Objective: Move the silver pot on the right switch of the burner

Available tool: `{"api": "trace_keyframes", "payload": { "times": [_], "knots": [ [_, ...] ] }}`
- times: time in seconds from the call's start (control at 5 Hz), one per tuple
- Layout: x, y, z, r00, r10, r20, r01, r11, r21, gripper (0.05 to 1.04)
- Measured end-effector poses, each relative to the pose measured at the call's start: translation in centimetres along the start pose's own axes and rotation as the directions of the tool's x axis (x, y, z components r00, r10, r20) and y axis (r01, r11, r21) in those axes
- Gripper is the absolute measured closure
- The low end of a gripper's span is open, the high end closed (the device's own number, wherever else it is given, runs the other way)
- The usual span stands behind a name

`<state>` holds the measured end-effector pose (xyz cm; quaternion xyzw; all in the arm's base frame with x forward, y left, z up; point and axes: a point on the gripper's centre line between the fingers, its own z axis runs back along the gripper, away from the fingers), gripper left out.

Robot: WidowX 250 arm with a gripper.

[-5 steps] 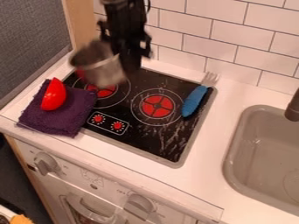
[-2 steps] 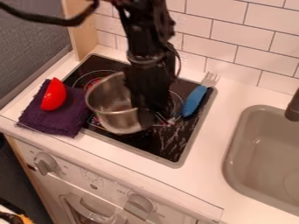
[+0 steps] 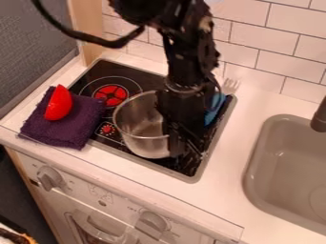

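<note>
Silver pot (image 3: pixel 143 127): we find it over the lower, near part of the black cooktop (image 3: pixel 134 71), covering the right end of the control panel (image 3: pixel 102 135). Whether its base touches the glass, we cannot tell. Since the last frame it has shifted toward four or five o'clock; in the first we had it higher, over the left burner (image 3: pixel 111 95), now uncovered at ten to eleven o'clock from it.

Gripper (image 3: pixel 183 148) at the pot's four o'clock side, clamped on the pot; it has travelled along with it. Arm (image 3: pixel 186 52) comes down from one o'clock and now hides part of the blue-handled fork (image 3: pixel 215 113), at two o'clock.

Nine o'clock: purple cloth (image 3: pixel 60 129) with a red bowl (image 3: pixel 58 103) on it, both unmoved. Four o'clock, well apart: grey sink (image 3: pixel 286 157), unchanged.
</note>
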<state>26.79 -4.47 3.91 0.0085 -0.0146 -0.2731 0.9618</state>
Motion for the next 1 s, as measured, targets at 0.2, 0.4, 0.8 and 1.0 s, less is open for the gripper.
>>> {"api": "trace_keyframes", "payload": {
  "times": [0.2,0.4,0.8,1.0],
  "knots": [
    [-0.1,-1.1,-0.3,1.000,-0.004,-0.013,0.004,1.000,-0.008,0.893],
    [-0.4,-1.4,0.5,1.000,0.020,-0.018,-0.021,1.000,-0.013,0.657],
    [-1.0,0.4,4.9,0.959,0.282,0.000,-0.282,0.958,-0.053,0.105],
    [-1.9,1.9,5.4,0.889,0.457,-0.028,-0.458,0.888,-0.036,0.079]
  ]
}}
